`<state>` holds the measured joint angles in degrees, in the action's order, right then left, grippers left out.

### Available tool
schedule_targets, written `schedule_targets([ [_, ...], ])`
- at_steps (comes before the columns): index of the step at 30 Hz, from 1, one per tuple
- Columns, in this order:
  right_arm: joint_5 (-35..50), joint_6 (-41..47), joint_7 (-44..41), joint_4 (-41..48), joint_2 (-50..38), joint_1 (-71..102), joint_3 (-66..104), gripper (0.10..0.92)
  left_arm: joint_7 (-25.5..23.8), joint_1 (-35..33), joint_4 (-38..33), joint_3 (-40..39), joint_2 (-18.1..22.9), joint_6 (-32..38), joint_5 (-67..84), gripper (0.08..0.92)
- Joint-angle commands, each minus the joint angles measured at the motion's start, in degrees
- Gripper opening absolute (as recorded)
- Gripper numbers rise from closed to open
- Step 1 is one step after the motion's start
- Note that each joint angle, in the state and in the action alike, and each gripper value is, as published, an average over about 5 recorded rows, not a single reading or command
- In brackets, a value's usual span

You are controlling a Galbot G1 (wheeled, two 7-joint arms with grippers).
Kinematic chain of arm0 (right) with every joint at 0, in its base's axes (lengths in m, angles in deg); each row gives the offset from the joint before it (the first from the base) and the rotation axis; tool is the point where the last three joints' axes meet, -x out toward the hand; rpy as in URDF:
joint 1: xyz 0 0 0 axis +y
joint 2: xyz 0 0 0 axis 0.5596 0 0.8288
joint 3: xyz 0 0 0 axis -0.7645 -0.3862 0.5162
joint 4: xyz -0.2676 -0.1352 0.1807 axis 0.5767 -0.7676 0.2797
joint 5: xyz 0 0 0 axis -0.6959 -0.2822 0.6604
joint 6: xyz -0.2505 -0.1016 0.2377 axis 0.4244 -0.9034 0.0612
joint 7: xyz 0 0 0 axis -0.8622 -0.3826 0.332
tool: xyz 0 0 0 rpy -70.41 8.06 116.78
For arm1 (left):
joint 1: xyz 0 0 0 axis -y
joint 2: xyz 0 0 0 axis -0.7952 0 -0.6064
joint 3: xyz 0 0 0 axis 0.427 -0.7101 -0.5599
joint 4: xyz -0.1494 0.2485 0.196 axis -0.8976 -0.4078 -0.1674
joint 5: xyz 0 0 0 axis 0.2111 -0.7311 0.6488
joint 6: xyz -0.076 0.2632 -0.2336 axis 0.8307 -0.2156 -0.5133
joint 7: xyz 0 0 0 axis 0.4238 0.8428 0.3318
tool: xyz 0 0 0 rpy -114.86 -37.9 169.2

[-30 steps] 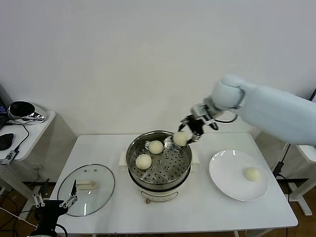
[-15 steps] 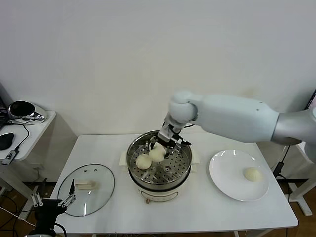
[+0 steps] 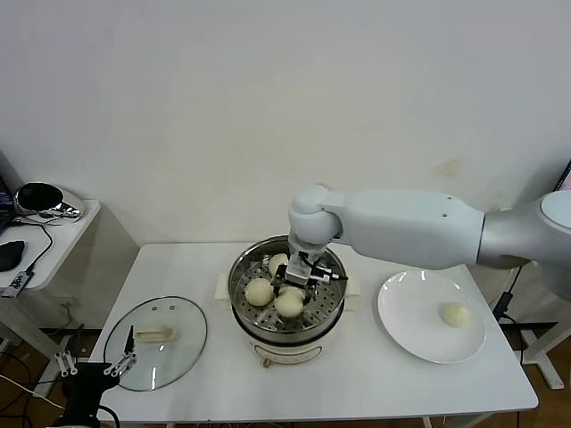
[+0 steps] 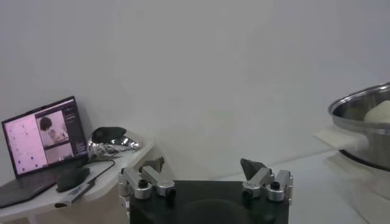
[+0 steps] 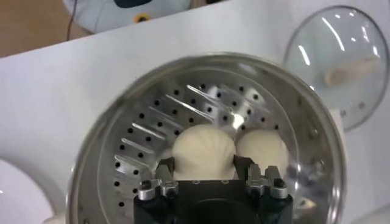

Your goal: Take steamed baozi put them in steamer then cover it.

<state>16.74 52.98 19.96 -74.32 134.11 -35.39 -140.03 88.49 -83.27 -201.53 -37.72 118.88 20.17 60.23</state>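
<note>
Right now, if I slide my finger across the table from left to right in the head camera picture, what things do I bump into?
Glass cover → steamer with the right gripper holding a baozi inside → white plate → last baozi.

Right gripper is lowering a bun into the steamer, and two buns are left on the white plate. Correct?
Not quite. The head view shows one baozi on the white plate, not two. The right gripper does hold a bun inside the steamer.
</note>
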Motion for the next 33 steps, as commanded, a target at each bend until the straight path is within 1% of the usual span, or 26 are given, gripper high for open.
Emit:
schedule_targets([
  [1,-0.50,-1.32,-0.71,-2.33,-0.11,0.18,-0.66,0.611,0.03,-0.12,0.01,-0.02,0.03,0.07,-0.05,0.823],
  [8,-0.20,-0.89,-0.45,-3.40,-1.39,0.62,-0.57,0.615,0.01,-0.15,-0.02,-0.14,0.10,0.15,-0.14,0.823],
  [11,-0.20,-0.83,-0.39,-3.38,-1.97,0.14,-0.34,0.663,-0.01,-0.09,-0.02,-0.19,0.06,0.14,-0.15,0.823],
  [15,0.56,-0.58,-0.24,-3.17,-2.91,-1.70,0.86,0.771,-0.03,0.00,-0.03,-0.26,-0.06,0.14,-0.15,0.823],
  [18,2.22,1.06,0.12,-3.06,-4.37,-3.55,2.32,0.814,-0.04,0.17,-0.03,-0.28,-0.26,0.12,-0.09,0.823],
  [21,3.55,5.53,0.03,-3.11,-7.39,-5.39,3.94,0.821,-0.05,0.39,0.01,-0.27,-0.58,0.10,-0.01,0.823],
  [26,5.25,17.76,-0.90,-3.18,-15.30,-8.12,4.86,0.823,-0.08,0.68,0.14,-0.29,-1.33,0.10,0.09,0.823],
  [30,6.93,26.93,-0.93,-4.23,-23.38,-9.15,4.72,0.823,-0.14,1.10,0.24,-0.62,-2.11,0.05,0.20,0.823],
  [33,7.36,30.84,-0.39,-5.79,-30.80,-8.36,5.17,0.823,-0.20,1.58,0.42,-1.15,-2.70,-0.01,0.20,0.823],
])
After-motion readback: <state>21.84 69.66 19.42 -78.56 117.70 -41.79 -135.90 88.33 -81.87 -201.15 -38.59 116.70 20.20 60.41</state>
